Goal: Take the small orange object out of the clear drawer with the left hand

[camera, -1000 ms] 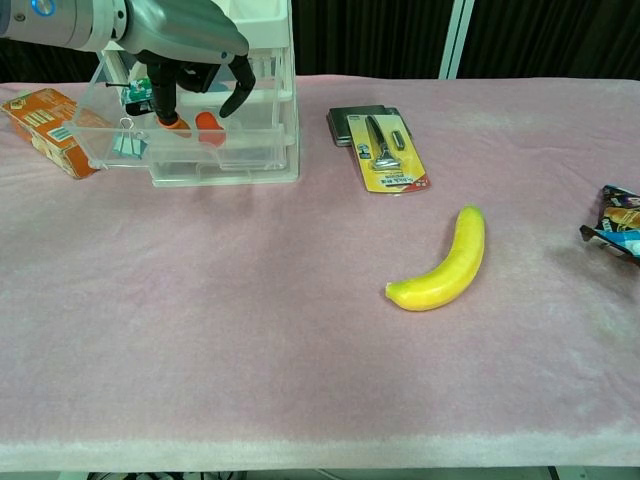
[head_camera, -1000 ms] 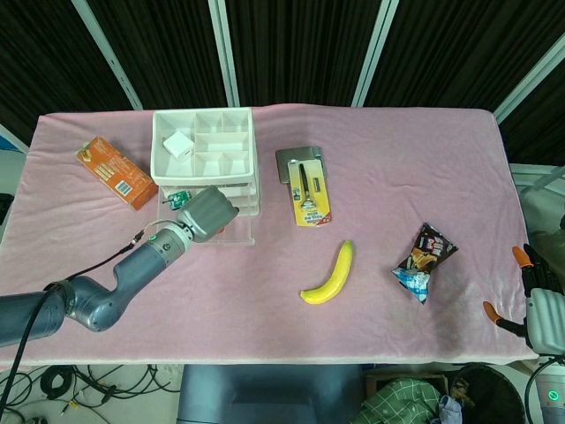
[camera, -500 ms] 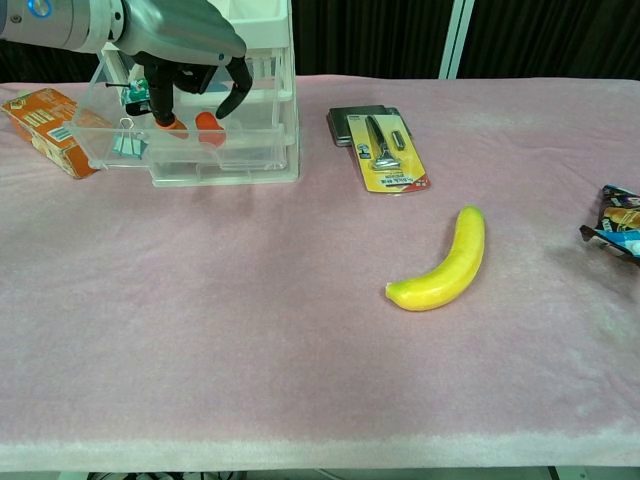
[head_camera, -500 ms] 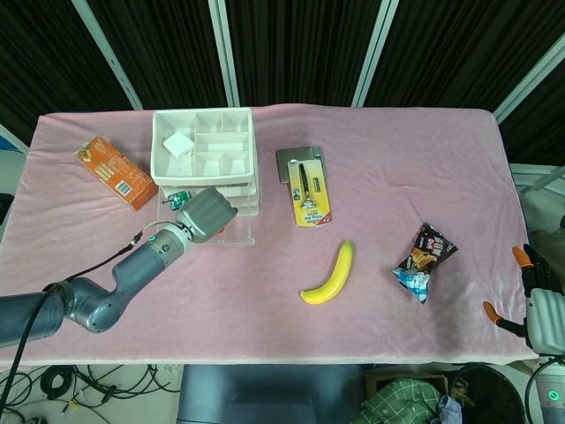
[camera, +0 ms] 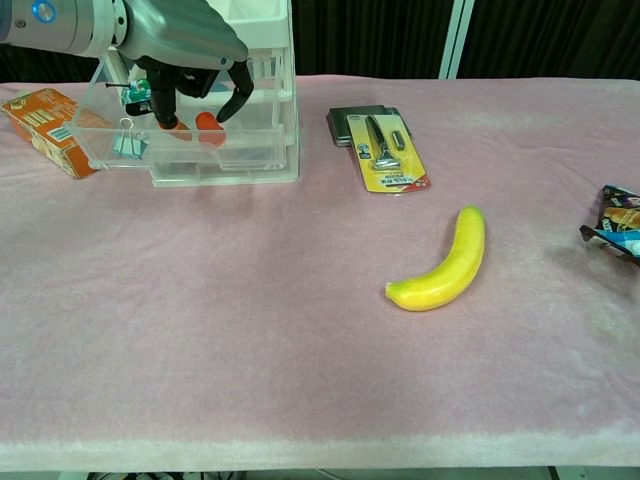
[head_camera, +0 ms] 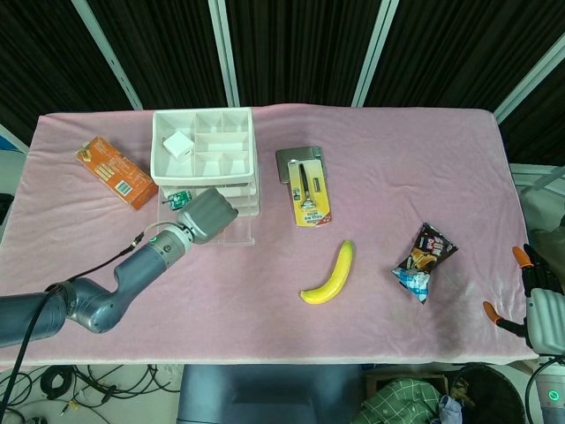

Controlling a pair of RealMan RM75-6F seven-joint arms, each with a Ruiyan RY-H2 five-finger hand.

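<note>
The clear drawer [camera: 220, 160] is pulled out at the bottom of a small drawer unit [head_camera: 203, 146] at the table's back left. My left hand [camera: 185, 45] hangs over the drawer with its fingers curled down inside. A small orange object [camera: 207, 122] shows between the thumb and the other fingers, low in the drawer. I cannot tell whether the fingers pinch it. From the head view the left hand [head_camera: 207, 215] hides part of the drawer's contents. My right hand [head_camera: 538, 305] rests off the table's near right corner with its fingers apart, holding nothing.
Binder clips [camera: 128, 140] lie in the drawer's left part. An orange box [camera: 45, 120] lies left of the unit. A packaged razor [camera: 385, 145], a banana [camera: 445, 265] and a snack bag [camera: 615, 225] lie to the right.
The left hand's fingers have barely moved inside the drawer, and the orange object sits where it did. The right hand has not moved.
</note>
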